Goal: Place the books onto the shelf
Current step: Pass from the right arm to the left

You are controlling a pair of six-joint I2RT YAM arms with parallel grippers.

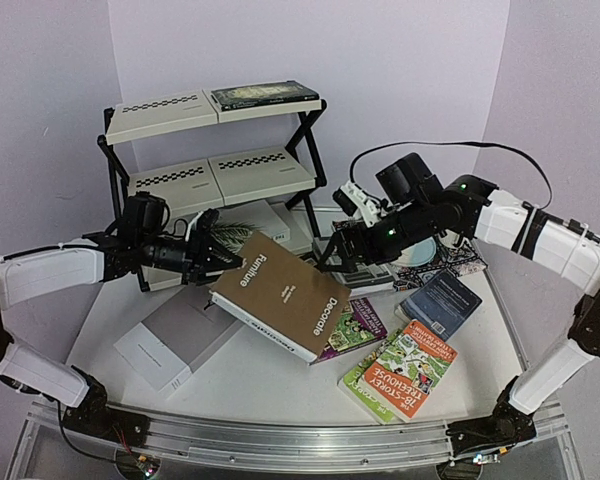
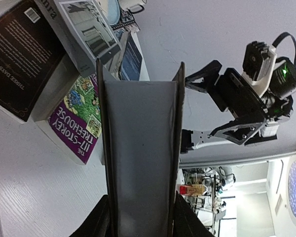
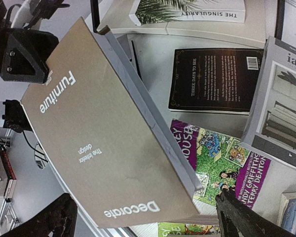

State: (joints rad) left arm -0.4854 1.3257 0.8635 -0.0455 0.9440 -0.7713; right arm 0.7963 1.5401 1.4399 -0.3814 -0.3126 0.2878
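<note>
top external view, so: got the brown decorate book (image 1: 280,298) pinched at its far-left end in the left gripper (image 1: 208,262), held up tilted above the desk (image 1: 260,385), just in front of the shelf (image 1: 215,175). seeing the right gripper (image 2: 187,111) spread wide right by the book's other end. also spotting one dark book (image 1: 265,96) on the shelf's top tier, a grey book (image 1: 170,340) near the desk's left edge, and treehouse paperbacks (image 1: 405,368) toward the near right corner.

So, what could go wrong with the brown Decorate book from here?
1. Only the left end effector grips the brown book, at one edge; the right end effector is open. The book may sag or slip onto the purple paperback.
2. Swinging it may strike the shelf.
</note>
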